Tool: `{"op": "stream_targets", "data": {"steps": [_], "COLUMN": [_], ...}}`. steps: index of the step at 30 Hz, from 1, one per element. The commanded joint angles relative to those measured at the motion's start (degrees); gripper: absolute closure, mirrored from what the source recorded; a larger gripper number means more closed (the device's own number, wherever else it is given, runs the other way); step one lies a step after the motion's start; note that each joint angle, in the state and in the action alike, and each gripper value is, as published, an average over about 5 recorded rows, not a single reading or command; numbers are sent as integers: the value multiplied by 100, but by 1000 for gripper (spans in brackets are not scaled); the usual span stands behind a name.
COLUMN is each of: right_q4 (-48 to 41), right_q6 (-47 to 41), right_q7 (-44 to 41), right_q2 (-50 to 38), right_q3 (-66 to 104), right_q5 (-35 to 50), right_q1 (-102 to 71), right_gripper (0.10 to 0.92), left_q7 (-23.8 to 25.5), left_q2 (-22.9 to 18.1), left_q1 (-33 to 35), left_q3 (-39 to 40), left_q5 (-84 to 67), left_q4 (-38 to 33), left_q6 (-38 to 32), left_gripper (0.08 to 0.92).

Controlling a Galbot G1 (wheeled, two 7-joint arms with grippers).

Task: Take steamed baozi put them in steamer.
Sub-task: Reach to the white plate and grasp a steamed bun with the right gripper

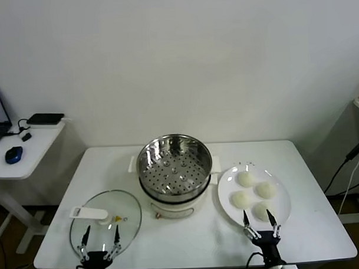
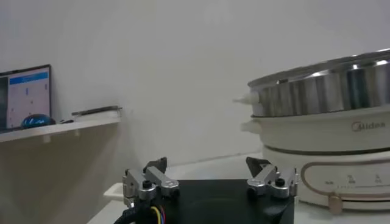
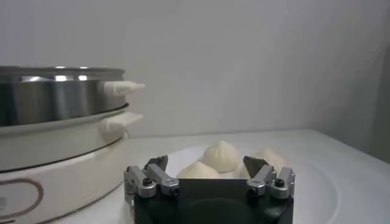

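Fingers of the right gripper stand wide apart and hold nothing, low at the near edge of the white plate. Four buns sit on that plate, just right of the steamer. Its shiny basket has holes in the bottom and nothing inside. On the other side, the left gripper has its fingers apart too, over the glass lid lying flat on the tabletop.
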Motion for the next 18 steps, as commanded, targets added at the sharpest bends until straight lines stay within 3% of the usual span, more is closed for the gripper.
{"op": "stream_targets", "data": {"steps": [1, 13, 18], "right_q4": [424, 475, 110], "right_q6": [-1351, -4170, -5166], "right_q7": [-284, 17, -455], "right_q2": [-213, -2186, -3137], "right_q3": [469, -695, -1735], "right_q5": [84, 826, 846], "right_q1": [645, 3033, 4405], "right_gripper": [203, 203, 203], "left_q7": [1, -6, -9], "left_q2": [-209, -144, -122], "left_q1": [0, -19, -15], "left_q3": [9, 66, 64], "left_q5": [10, 12, 14], "left_q4": [-5, -12, -11], "left_q6": [-9, -24, -39], "left_gripper": [177, 177, 177]}}
